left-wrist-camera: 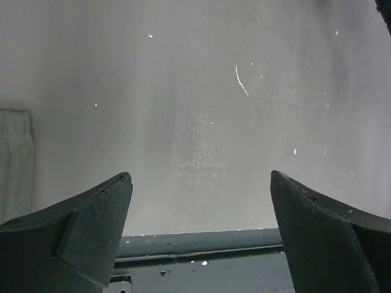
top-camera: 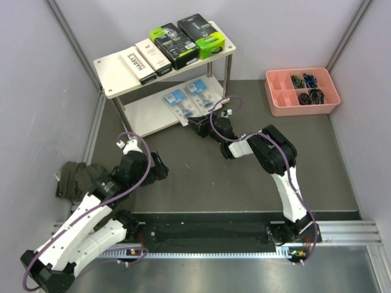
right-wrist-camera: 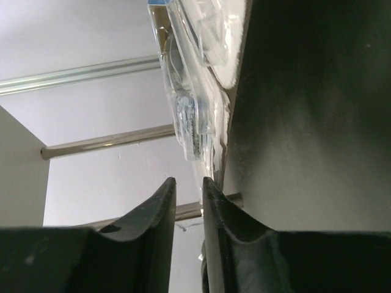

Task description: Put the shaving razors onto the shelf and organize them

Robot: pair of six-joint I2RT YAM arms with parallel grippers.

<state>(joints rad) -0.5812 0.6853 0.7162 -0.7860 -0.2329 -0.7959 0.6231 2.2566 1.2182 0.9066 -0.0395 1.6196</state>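
Bright even light, soft shadows

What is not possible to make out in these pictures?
1) Top view: fingertips of the right gripper, hidden by its own dark wrist at the shelf.
2) Right wrist view: the blister pack, cut off by the top edge; whether the gripper touches it is unclear.
3) Top view: the small dark items in the pink tray, too small.
4) Left wrist view: the cloth, cut off by the left edge.

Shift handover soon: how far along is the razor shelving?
Done: two white boxes and two black-green packs on top of the shelf; two blister packs on its lower board. In hand: right fingers, nearly closed, at their near edge. Remaining: perhaps squaring them.
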